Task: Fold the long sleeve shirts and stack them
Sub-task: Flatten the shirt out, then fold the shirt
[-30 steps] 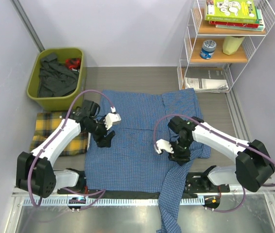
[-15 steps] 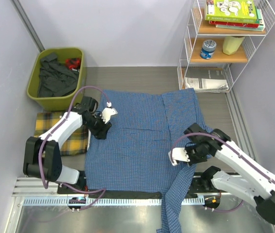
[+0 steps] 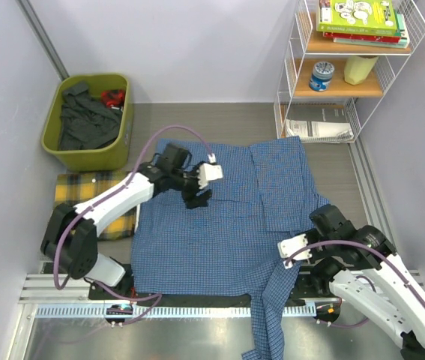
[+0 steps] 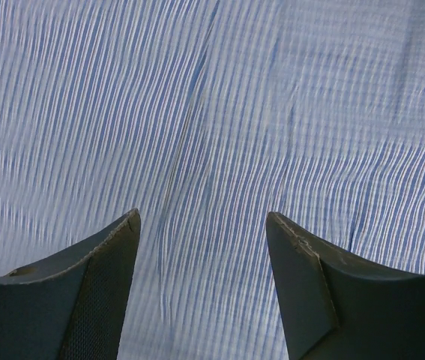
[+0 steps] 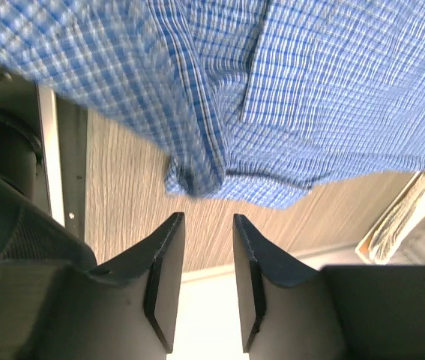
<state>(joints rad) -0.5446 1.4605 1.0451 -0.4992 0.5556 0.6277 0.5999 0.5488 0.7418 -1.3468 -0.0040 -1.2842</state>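
Observation:
The blue fine-check long sleeve shirt (image 3: 227, 232) lies spread flat mid-table, one sleeve (image 3: 268, 322) hanging over the near edge. The yellow plaid shirt (image 3: 73, 191) lies folded at the left, partly under the left arm. My left gripper (image 3: 197, 199) hovers open over the blue shirt's upper middle; in the left wrist view its jaws (image 4: 203, 225) stand wide over blue cloth (image 4: 212, 112) with nothing between them. My right gripper (image 3: 318, 219) sits off the shirt's right edge. Its jaws (image 5: 206, 221) are narrowly open and empty, pointing at the shirt's hem (image 5: 197, 176).
A green bin (image 3: 55, 142) of dark clothes stands at the back left. A white wire shelf (image 3: 291, 82) with books, a tin and papers stands at the back right. Bare wooden tabletop (image 5: 122, 217) shows right of the shirt.
The left gripper has travelled right from the shirt's left edge to its upper middle. The right arm has drawn back toward the near right, off the cloth, with its jaws shutting and part-reopening.

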